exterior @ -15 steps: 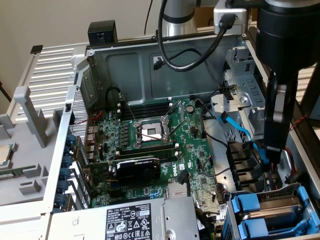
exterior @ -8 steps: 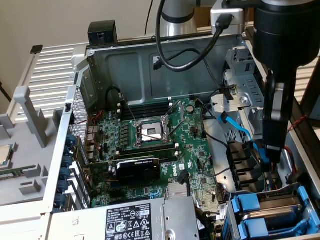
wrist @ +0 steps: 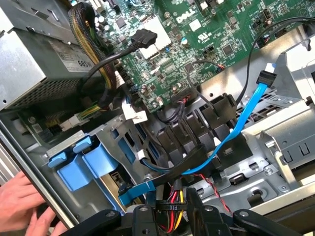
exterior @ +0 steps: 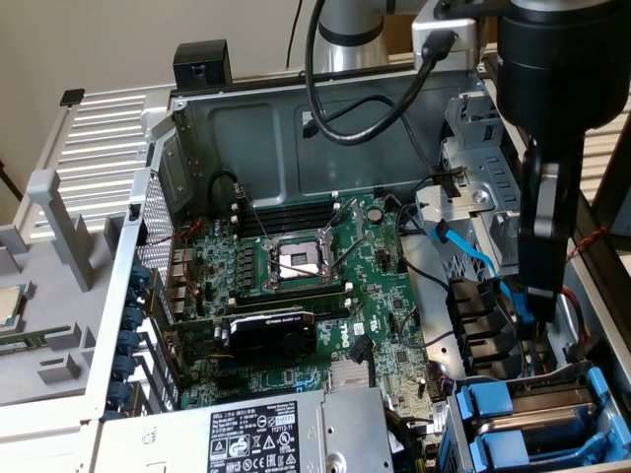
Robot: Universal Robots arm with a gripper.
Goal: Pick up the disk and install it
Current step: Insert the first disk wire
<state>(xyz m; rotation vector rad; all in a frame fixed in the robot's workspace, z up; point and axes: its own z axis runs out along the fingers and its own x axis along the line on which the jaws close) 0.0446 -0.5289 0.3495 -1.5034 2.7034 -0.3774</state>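
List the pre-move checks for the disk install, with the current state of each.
1. People clear of the case: not ok. A hand rests on its edge beside the drive cage.
2. Cables clear of the gripper: not ok. The blue data cable and the red-yellow power wires run right beside it.
3. Disk held: no.
4. Disk seated in the cage: cannot tell. Blue rails show there, but no label is visible.
5. Case interior accessible: ok. The side is open.
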